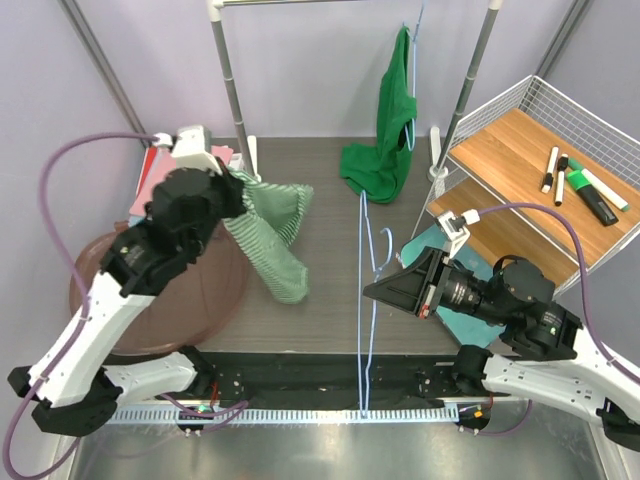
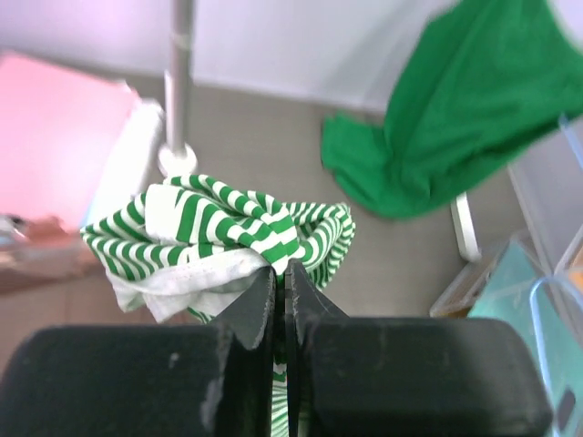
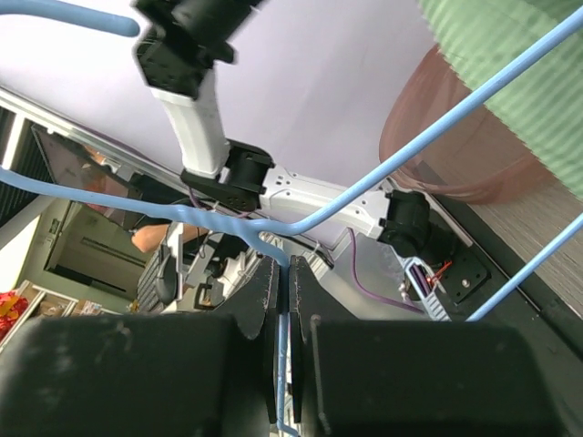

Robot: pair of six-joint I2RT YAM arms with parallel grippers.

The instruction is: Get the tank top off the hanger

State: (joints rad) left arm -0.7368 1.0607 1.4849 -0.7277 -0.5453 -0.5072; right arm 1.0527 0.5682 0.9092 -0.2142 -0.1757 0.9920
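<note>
striped top partly behind left tool, green garment cropped above

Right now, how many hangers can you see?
2. One hanger is gripped by the right tool, near mid-table. A second hanger hangs on the rack, under the green garment. Others may be hidden.

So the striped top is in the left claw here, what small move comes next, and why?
Probably move the left claw over to the brown tub and let go. The striped tank top hangs bunched from it, apparently apart from the blue hanger, which the right claw pinches, so the removal looks done.
</note>
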